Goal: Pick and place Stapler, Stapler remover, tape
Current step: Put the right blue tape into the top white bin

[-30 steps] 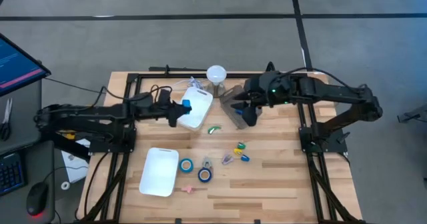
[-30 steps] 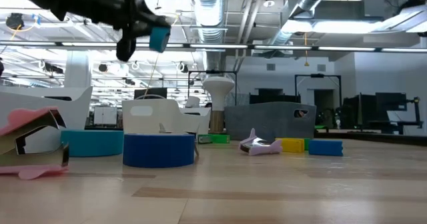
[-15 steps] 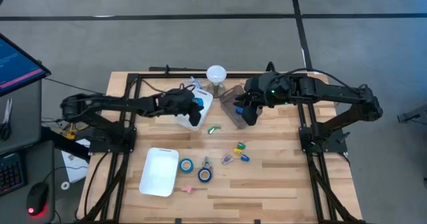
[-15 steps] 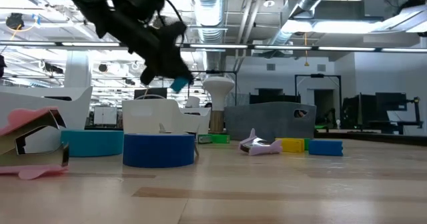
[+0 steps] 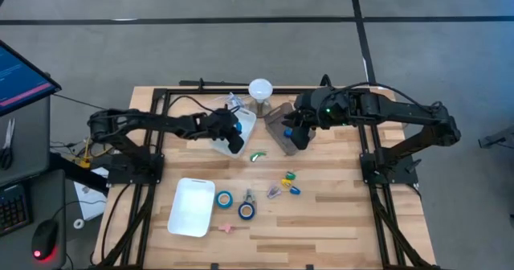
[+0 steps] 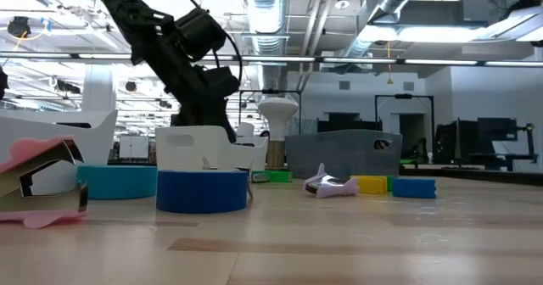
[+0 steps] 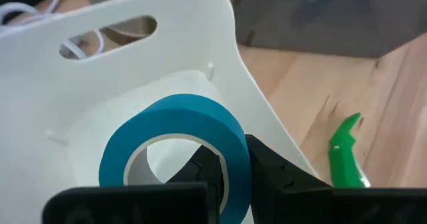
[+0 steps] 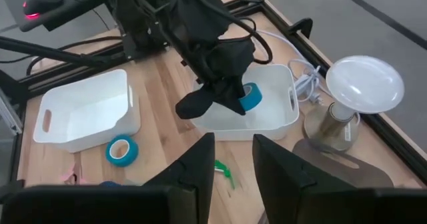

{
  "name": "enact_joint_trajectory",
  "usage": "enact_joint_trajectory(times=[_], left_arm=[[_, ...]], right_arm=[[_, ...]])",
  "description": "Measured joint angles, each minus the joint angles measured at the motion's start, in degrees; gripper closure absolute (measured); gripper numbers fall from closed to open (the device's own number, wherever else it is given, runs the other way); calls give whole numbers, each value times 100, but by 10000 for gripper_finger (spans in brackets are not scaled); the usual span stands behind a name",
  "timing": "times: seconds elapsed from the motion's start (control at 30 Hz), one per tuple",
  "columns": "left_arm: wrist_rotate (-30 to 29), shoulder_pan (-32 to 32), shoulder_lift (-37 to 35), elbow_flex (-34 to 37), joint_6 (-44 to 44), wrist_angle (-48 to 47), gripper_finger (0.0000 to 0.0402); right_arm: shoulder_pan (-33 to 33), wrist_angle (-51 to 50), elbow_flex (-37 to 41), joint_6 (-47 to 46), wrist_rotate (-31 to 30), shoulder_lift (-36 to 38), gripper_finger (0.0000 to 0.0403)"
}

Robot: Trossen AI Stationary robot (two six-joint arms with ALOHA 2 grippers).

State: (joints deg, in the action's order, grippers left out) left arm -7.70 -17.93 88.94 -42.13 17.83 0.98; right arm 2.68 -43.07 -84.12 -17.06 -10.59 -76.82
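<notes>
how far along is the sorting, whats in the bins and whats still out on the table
Done: a blue item is in the grey bin; the front white bin looks empty. In hand: the left hand holds a blue tape roll low inside the back white bin, not yet released. The right hand is at the grey bin. Left: two tape rolls, the green item and the small coloured pieces.

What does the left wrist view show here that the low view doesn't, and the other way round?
Only the left wrist view shows the blue tape roll pinched through its wall by the left gripper, inside the white bin, and a green item beside it. Only the low view shows another blue tape roll close by and the lamp. Both show the white bin.
</notes>
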Motion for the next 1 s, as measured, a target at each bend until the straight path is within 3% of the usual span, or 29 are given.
enact_joint_trajectory(times=[0.13, 0.47, 0.73, 1.0], left_arm=[[4, 0, 97, 0, 25, -20, 373], [9, 0, 149, -4, 45, 32, 318], [342, -1, -116, -4, 33, 13, 299], [247, -19, -349, -4, -110, -164, 238]], right_arm=[[0, 0, 0, 2, 0, 0, 308], [-2, -18, 0, 16, 16, 0, 308], [-2, -41, -2, 49, 152, 65, 308], [-2, -50, -6, 48, 153, 248, 308]])
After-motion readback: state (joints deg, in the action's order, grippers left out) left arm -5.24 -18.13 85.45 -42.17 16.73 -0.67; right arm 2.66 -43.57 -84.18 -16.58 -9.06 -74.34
